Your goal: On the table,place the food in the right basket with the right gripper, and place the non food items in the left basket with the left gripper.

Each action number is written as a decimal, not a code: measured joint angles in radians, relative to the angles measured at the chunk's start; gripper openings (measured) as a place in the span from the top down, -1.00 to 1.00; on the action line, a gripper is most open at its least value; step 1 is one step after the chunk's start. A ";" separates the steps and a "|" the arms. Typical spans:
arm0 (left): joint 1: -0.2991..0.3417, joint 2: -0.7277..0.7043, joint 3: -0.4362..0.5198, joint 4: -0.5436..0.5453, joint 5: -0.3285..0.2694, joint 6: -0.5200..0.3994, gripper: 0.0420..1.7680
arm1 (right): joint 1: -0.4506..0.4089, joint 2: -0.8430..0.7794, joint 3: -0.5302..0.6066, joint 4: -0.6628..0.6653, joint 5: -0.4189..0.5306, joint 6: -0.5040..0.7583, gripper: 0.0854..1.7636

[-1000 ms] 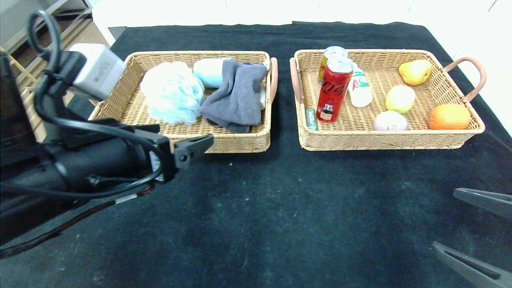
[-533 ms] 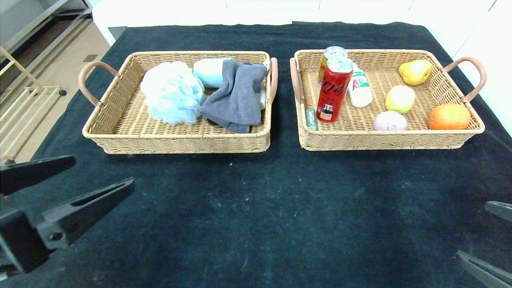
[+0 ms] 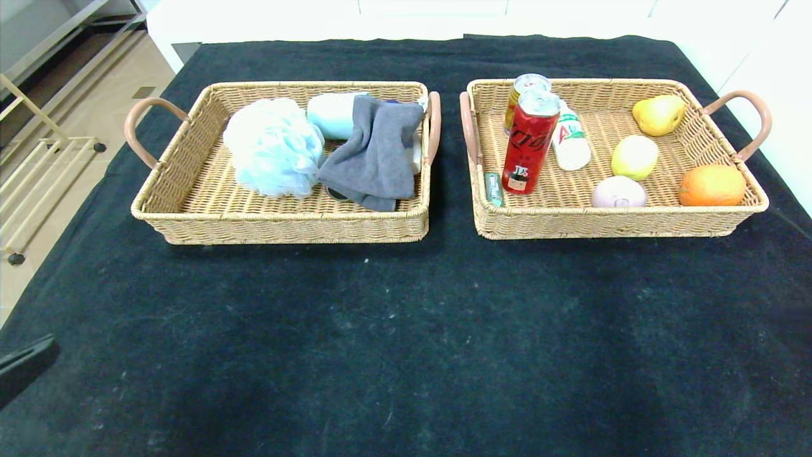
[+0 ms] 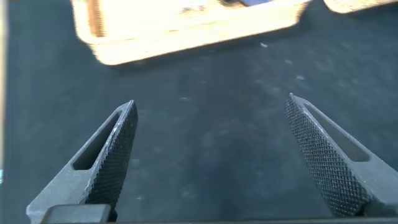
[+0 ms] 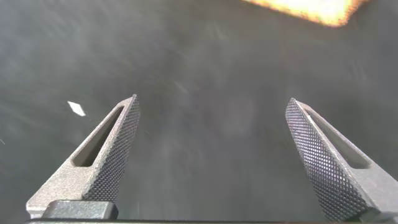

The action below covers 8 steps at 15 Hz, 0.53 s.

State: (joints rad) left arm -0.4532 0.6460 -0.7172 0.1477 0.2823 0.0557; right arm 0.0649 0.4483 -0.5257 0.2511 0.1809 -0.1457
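The left wicker basket (image 3: 190, 190) holds a pale blue bath pouf (image 3: 273, 147), a grey cloth (image 3: 375, 152) and a pale blue item (image 3: 333, 114). The right wicker basket (image 3: 609, 222) holds a red can (image 3: 528, 142), a second can (image 3: 525, 86), a white bottle (image 3: 569, 139), a pear (image 3: 658, 114), a yellow-green fruit (image 3: 634, 157), a pale round item (image 3: 618, 192) and an orange (image 3: 712, 185). My left gripper (image 4: 211, 155) is open and empty over bare black cloth; one fingertip (image 3: 25, 362) shows at the table's front left corner. My right gripper (image 5: 211, 155) is open and empty, out of the head view.
The table is covered in black cloth (image 3: 406, 330). A small green tube (image 3: 493, 188) lies along the right basket's inner left wall. The left basket's front wall shows in the left wrist view (image 4: 186, 31). Floor and a wooden rack (image 3: 38, 184) lie off the table's left edge.
Both arms have drawn back toward me. The left gripper went from beside the left basket's front to the front left corner. The right gripper has left the head view.
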 joint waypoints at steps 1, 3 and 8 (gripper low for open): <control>0.029 -0.025 0.000 0.026 -0.002 0.011 -0.94 | -0.046 -0.046 -0.026 0.071 0.001 -0.001 -0.94; 0.080 -0.078 -0.005 0.076 -0.011 0.025 -0.94 | -0.099 -0.113 -0.045 0.105 0.000 -0.001 -0.94; 0.239 -0.233 -0.004 0.192 -0.133 0.023 -0.94 | -0.120 -0.169 -0.036 0.107 -0.008 0.002 -0.94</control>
State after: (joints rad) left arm -0.2140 0.4128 -0.7215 0.3396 0.1489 0.0791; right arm -0.0547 0.2798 -0.5617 0.3583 0.1732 -0.1438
